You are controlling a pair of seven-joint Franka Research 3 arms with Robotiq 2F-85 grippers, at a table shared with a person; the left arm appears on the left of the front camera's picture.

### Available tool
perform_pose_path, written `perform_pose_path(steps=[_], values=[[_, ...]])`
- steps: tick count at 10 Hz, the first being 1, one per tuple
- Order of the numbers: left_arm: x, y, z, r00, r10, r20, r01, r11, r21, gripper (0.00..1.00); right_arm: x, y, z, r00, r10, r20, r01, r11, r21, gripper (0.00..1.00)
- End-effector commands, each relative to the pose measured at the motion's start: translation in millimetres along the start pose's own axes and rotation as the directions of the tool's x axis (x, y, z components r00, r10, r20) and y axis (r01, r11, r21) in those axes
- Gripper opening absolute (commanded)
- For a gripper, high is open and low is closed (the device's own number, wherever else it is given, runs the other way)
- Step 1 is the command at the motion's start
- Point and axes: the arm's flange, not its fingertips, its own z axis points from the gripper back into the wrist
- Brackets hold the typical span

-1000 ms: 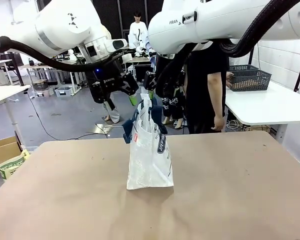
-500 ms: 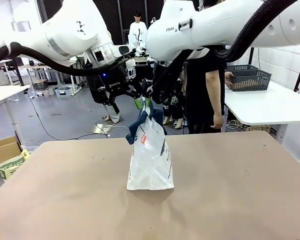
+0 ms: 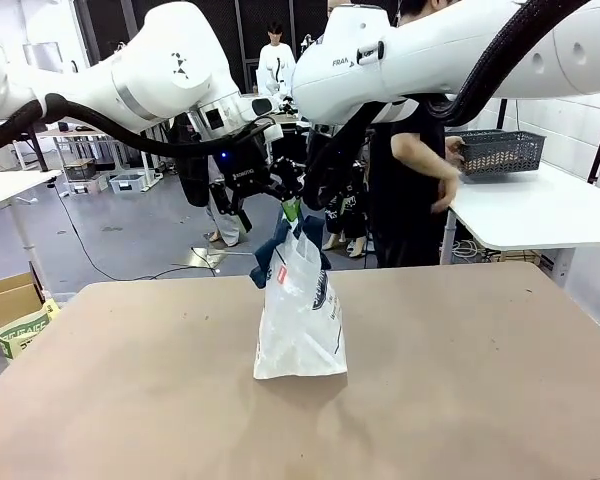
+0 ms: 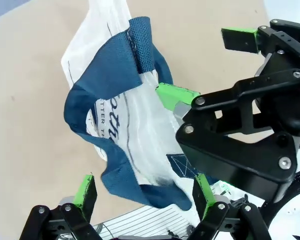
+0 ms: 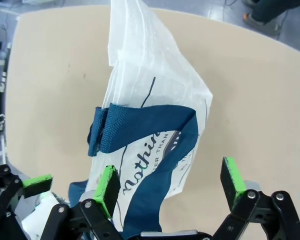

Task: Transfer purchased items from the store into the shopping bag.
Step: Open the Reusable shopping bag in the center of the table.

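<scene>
**Two open claws poised over the handles of a standing bag**

The translucent whitish plastic shopping bag with navy strap handles [image 3: 300, 320] stands upright near the middle of the tan table [image 3: 120, 390]. Its top is pinched narrow and its straps droop to either side. The left claw [image 4: 144, 195] and the right claw [image 5: 170, 185] come together just above the bag's mouth, both released, with jaws spread wide and nothing gripped. In each wrist view a navy strap lies between the green pads, which suggests each claw is lined up to take one handle and draw the mouth apart so goods can be dropped in. The bag looks slack and may fold if only one side is lifted. At the far side a person's hand [image 3: 446, 190] is near a dark mesh basket [image 3: 500, 152] on a white side table.
</scene>
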Motion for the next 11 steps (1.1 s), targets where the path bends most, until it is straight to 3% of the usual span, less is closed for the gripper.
perform_pose_path(steps=[1, 6, 11], values=[[-1, -2, 5, 0.999, 0.033, 0.024, -0.033, 0.999, -0.005, 1.00, -6, -3, 11, 0.999, -0.028, 0.035, 0.028, 1.000, 0.014, 1.00], [-5, 3, 4, 0.999, 0.042, 0.020, -0.042, 0.999, 0.011, 1.00, -5, 2, 26, 0.997, -0.020, 0.077, 0.018, 0.999, 0.030, 1.00], [-8, 11, -7, 0.998, 0.060, -0.007, -0.060, 0.998, 0.014, 1.00, -2, 5, 3, 0.999, -0.027, 0.020, 0.026, 0.999, 0.045, 1.00]])
